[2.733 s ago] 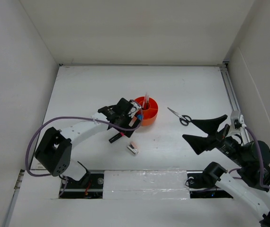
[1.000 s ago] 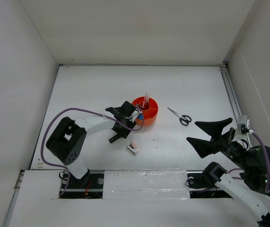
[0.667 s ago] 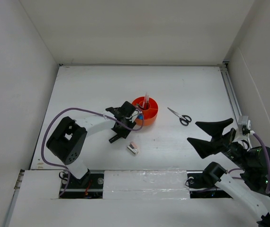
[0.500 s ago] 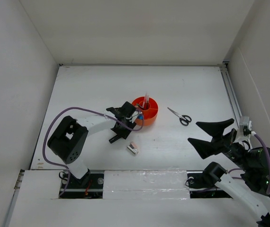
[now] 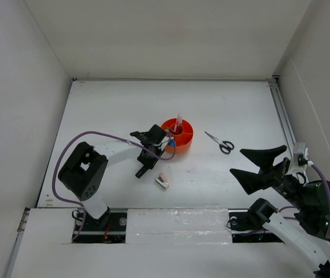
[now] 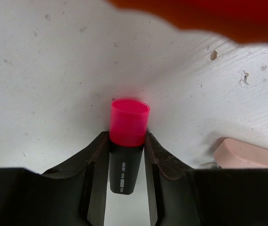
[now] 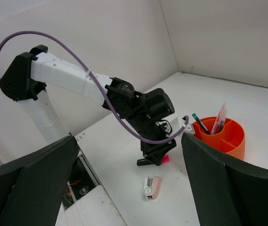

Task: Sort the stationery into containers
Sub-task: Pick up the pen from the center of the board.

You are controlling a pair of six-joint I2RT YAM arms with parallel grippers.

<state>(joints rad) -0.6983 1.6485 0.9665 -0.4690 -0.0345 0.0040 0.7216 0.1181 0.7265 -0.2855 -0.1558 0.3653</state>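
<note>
A black marker with a pink cap (image 6: 129, 121) lies on the table just left of the round orange organiser (image 5: 182, 139). My left gripper (image 6: 127, 140) is down over it, both fingers pressed against its black barrel, so it is shut on the marker (image 5: 142, 170). Pens, one of them pink (image 7: 218, 120), stand in the organiser (image 7: 225, 139). A small pink-white clip-like piece (image 5: 162, 182) lies a little nearer than the marker. Black-handled scissors (image 5: 221, 142) lie right of the organiser. My right gripper (image 5: 237, 162) hangs open and empty at the near right.
White walls close in the table on the left, back and right. The left arm's purple cable (image 5: 95, 138) loops over the table's left half. The clip-like piece (image 6: 247, 155) sits close to the left gripper's right finger.
The left gripper's fingers have closed in onto the pink-capped marker, and the marker has turned slightly on the table. The right arm has stayed put.
</note>
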